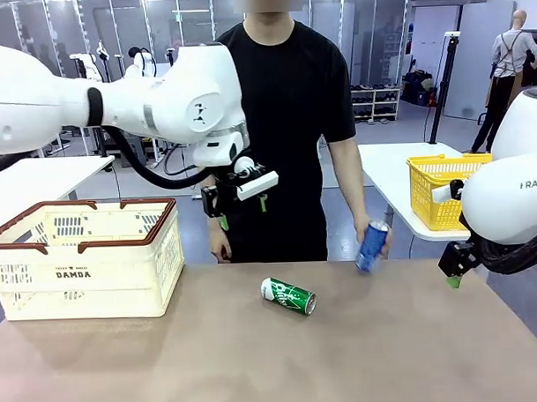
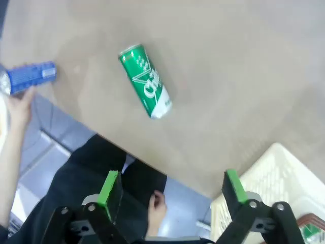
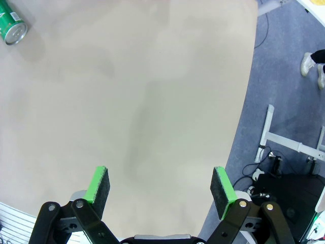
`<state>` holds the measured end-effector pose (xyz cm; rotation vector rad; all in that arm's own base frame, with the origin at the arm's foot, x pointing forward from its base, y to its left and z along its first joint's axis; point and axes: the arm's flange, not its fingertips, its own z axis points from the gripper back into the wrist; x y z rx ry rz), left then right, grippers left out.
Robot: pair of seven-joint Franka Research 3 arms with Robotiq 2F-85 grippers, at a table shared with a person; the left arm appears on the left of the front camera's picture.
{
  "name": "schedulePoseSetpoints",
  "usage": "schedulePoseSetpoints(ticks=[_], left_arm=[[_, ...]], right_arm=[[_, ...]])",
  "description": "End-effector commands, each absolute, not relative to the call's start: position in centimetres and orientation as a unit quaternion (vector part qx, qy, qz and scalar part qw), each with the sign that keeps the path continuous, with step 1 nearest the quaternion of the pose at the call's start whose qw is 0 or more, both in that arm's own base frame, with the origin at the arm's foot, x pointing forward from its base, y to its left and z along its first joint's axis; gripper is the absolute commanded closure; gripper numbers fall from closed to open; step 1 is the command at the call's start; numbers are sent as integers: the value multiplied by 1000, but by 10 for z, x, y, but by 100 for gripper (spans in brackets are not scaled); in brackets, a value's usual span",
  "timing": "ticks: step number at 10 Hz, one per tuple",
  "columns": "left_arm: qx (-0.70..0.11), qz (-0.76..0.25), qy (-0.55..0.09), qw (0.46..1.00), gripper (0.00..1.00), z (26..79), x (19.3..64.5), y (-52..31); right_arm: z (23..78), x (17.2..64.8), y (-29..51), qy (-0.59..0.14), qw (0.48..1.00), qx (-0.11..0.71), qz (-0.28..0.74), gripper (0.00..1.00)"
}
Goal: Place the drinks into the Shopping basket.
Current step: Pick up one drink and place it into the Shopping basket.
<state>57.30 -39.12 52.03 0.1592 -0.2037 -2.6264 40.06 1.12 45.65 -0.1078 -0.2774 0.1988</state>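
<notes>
My left gripper (image 2: 172,185) hangs above the table's far edge with its jaws spread as wide as they go, nothing between the green pads (image 2: 110,188). Past them, at about eleven o'clock in the left wrist view, the green can (image 2: 146,81) lies on its side on the table (image 2: 244,61), touching nothing else. At ten o'clock a person's hand (image 2: 19,109) holds the blue can (image 2: 31,77) by the table's edge. A corner of the Shopping basket (image 2: 274,173) shows at four o'clock. My right gripper (image 3: 161,185) is likewise wide open and empty above bare tabletop, with the green can well apart at ten o'clock.
</notes>
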Motion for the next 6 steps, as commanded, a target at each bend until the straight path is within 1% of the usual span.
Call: schedulePoseSetpoints(ticks=[1,2,4,5,6], left_arm=[[-2,-968,-79,238,0,521,580,-400],[-13,-965,-83,247,0,514,579,-403],[3,-963,-88,256,0,509,578,-401],[5,-960,-93,264,0,511,579,-398],[11,-962,-90,259,0,519,575,-387]], right_arm=[[457,401,9,-136,984,-54,104,0],[457,401,9,-136,984,-54,104,0],[457,401,9,-136,984,-54,104,0],[457,401,9,-136,984,-54,104,0],[457,401,9,-136,984,-54,104,0]])
